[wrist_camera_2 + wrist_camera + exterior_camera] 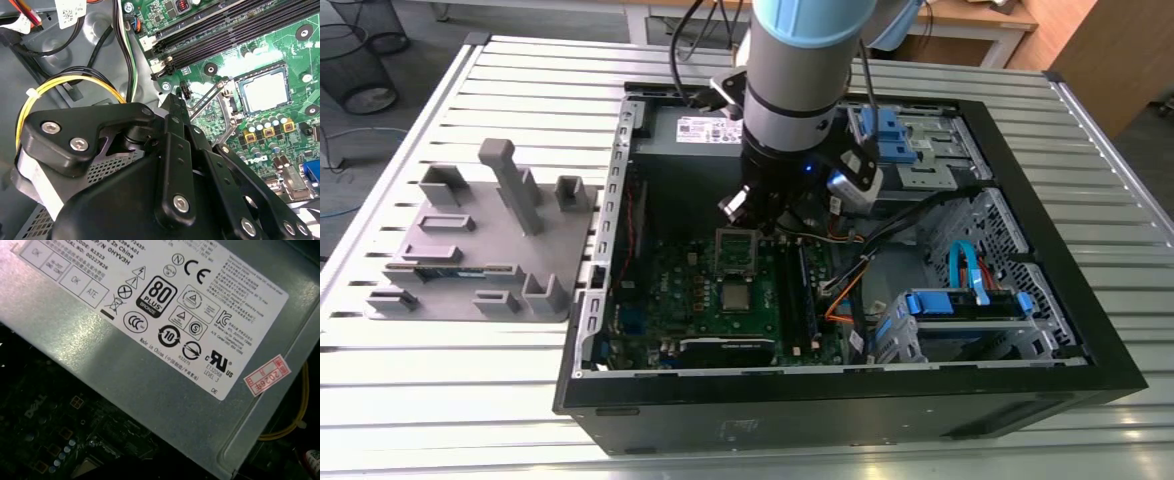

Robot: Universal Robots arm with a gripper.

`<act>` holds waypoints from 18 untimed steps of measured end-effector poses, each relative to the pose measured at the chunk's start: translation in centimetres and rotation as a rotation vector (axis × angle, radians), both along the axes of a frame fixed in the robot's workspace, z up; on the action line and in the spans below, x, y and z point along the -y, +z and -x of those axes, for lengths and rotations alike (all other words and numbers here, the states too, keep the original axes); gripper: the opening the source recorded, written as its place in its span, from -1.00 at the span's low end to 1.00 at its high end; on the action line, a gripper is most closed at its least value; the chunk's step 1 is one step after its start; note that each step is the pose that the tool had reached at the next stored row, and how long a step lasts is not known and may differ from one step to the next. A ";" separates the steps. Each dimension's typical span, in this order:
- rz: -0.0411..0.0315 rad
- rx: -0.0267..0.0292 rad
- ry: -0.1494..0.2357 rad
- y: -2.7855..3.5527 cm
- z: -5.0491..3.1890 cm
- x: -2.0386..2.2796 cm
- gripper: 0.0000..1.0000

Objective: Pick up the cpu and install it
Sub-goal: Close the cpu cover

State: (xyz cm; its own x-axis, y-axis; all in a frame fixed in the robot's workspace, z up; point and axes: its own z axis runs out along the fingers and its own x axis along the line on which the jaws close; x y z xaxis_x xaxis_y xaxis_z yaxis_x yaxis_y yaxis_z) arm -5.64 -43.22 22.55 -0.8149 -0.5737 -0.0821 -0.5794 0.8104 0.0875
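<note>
One arm reaches down into the open computer case [1067, 370], which lies on its side on a slatted metal table [454, 410]. The gripper [766, 218] hangs low over the motherboard [707, 300], close to the power supply [165, 390] with its white label. The gripper is shut and has hold of nothing; in the second wrist view its black linkage shows from behind.

The cpu [262, 92] sits flat inside the socket [264, 70], silver top up with a darker rim around it. In the exterior view the cpu [739, 295] is a small pale square, near the gripper but apart from it. The socket's hinged metal frame [736, 248] stands raised between the cpu and the gripper. Its wire lever [202, 102] is swung out.

Black memory slots [230, 30] run alongside the socket. A yellow cable [75, 80] loops over the case floor near the gripper body. A grey tray [467, 250] with upright posts sits on the table just beside the case, on the exterior view's left.
</note>
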 end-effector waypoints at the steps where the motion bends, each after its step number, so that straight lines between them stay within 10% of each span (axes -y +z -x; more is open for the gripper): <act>1: 0.0001 -0.0001 0.002 0.04 0.00 0.00 -0.79; 18: -0.0005 0.0002 0.014 0.55 0.00 0.00 -0.79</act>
State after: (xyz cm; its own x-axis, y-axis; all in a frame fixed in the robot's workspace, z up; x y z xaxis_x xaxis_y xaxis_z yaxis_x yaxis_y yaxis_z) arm -5.64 -43.22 23.10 -0.8070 -0.5847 -0.0825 -0.5903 0.8024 0.0877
